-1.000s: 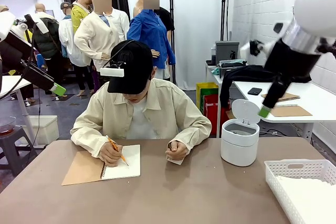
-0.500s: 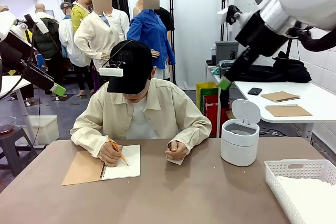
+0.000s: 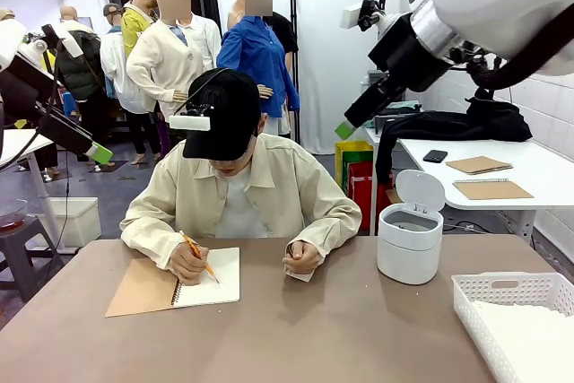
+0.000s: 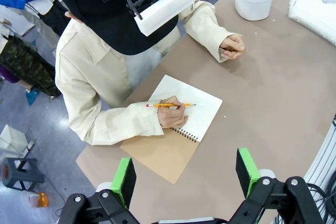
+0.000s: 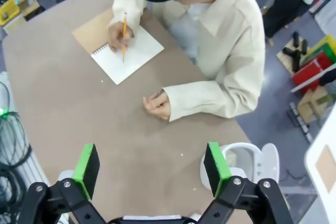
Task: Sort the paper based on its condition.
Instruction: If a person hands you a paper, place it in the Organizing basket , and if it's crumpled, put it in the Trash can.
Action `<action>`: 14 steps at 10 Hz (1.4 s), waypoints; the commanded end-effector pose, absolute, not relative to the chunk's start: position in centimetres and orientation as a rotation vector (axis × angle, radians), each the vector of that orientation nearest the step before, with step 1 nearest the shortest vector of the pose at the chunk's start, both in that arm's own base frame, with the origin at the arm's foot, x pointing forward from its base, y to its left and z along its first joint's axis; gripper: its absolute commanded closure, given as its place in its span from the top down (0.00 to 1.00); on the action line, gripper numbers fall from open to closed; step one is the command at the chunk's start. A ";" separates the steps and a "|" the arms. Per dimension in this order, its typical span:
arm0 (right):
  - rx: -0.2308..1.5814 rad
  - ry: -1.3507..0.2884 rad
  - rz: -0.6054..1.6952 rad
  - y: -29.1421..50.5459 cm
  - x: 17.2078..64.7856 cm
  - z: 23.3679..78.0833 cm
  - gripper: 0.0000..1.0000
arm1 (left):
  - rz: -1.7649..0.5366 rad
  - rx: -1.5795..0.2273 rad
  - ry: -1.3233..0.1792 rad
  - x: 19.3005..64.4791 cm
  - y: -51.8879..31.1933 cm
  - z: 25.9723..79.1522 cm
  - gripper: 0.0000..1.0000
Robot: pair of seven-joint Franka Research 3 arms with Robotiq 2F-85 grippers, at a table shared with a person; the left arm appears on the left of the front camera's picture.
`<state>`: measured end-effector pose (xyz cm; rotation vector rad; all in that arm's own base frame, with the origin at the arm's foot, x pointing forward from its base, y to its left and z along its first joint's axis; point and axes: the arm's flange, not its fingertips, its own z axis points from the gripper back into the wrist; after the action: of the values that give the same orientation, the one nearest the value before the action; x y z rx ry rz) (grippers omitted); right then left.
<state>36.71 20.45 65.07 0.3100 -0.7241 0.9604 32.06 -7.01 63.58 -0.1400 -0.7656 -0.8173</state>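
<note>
Loose sheets of paper are out of view. The white page I see is bound in a spiral notebook [image 3: 208, 277] with a brown cover, open at the table's far left. The person's hand [image 3: 188, 262] writes on it with a pencil [image 4: 170, 105]. My left gripper [image 3: 100, 153] hangs high at the left, off the table. In the left wrist view the left gripper [image 4: 186, 176] is open and empty above the notebook [image 4: 189, 109]. My right gripper [image 3: 346, 129] is raised high, right of the person's head. It looks down on the table, where the right gripper [image 5: 151, 169] is open and empty.
A white lidded bin [image 3: 409, 239] stands open at the far right of the table. A white slotted basket [image 3: 502, 289] at the near right corner holds a flat white layer that I cannot identify. The person's other fist [image 3: 303, 257] rests mid-table. The brown tabletop [image 3: 296, 338] is bare in front.
My right arm has swung up and to the left, from above the bin to high beside the person's head. The left arm has stayed put. The person keeps writing.
</note>
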 end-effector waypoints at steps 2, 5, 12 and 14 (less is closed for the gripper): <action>0.310 -0.724 0.960 20.5 36.7 65.1 1.00 | -0.821 -0.135 -0.767 32.1 -6.9 63.6 1.00; 0.310 -0.724 0.960 20.5 36.7 65.1 1.00 | -0.821 -0.135 -0.767 32.1 -6.9 63.6 1.00; 0.310 -0.724 0.960 20.5 36.7 65.1 1.00 | -0.821 -0.135 -0.767 32.1 -6.9 63.6 1.00; 0.310 -0.724 0.960 20.5 36.7 65.1 1.00 | -0.821 -0.135 -0.767 32.1 -6.9 63.6 1.00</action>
<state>36.94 20.59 65.60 0.3145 -0.7258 0.9568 32.06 -7.01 63.58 -0.1400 -0.7654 -0.8173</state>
